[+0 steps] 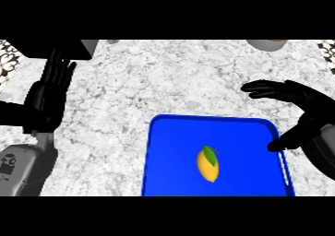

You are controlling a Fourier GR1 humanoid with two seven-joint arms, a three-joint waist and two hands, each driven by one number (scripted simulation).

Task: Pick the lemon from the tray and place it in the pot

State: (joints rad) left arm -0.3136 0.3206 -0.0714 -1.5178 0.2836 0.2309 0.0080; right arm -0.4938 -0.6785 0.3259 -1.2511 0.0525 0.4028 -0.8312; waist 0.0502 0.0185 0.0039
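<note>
Left of the right hand's point(302, 113) spread, empty fingers point(287, 138), the lemon point(208, 165) lies mid-tray point(171, 152), where a hasty grab might roll it away.

A bright blue rectangular tray point(170, 156) sits at the counter's near edge, and on it lies a yellow oval lemon point(208, 167) with a green leaf point(210, 156). The counter's stone top point(170, 78) is mottled white and grey. Both hands are black, left hand point(50, 94) and right hand point(299, 110), on grey forearms point(20, 168).
</note>
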